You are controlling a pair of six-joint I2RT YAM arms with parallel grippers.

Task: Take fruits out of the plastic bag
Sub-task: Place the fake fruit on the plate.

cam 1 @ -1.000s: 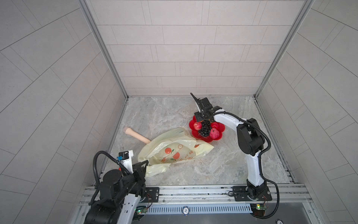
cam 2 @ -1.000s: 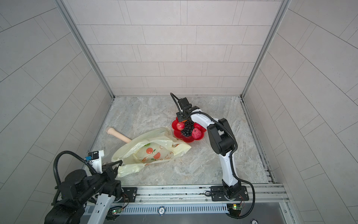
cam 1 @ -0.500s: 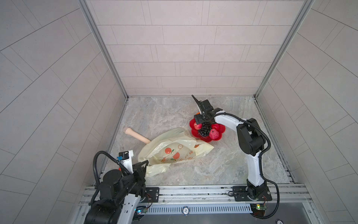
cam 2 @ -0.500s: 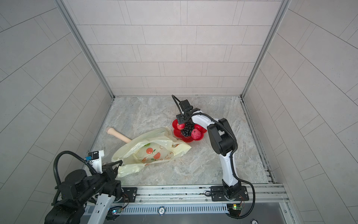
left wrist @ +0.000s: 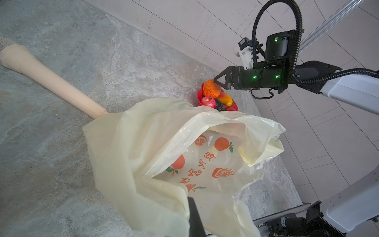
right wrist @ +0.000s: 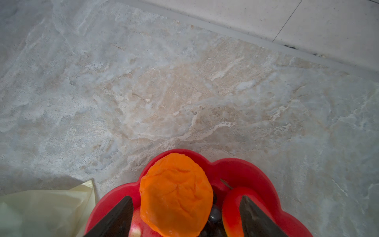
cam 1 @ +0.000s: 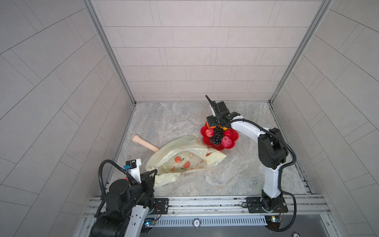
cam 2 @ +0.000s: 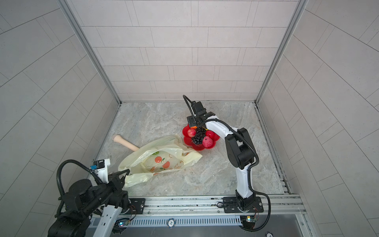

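The pale yellow plastic bag (cam 1: 184,160) (cam 2: 162,158) lies crumpled mid-table with its mouth open toward the plate (left wrist: 164,147). My left gripper (cam 1: 152,174) (left wrist: 191,203) is shut on the bag's near edge. On the plate lie the fruits: dark grape bunch (cam 1: 217,136), two red apples (cam 1: 209,132), a bumpy pink fruit (cam 1: 226,142), a mango (left wrist: 225,98) and an orange (right wrist: 176,195) (left wrist: 211,89). My right gripper (right wrist: 184,197) (left wrist: 217,82) hangs open over the plate's far side, a finger on each side of the orange with gaps between. I cannot tell whether any fruit is inside the bag.
The red flower-shaped plate (cam 1: 234,135) (right wrist: 246,170) stands just behind the bag's right end, touching it. A beige stick (cam 1: 144,142) (left wrist: 47,78) lies left of the bag, one end under it. The back wall is close behind the plate.
The right gripper has stayed over the plate, shifting only slightly. The left arm and the bag have not moved.
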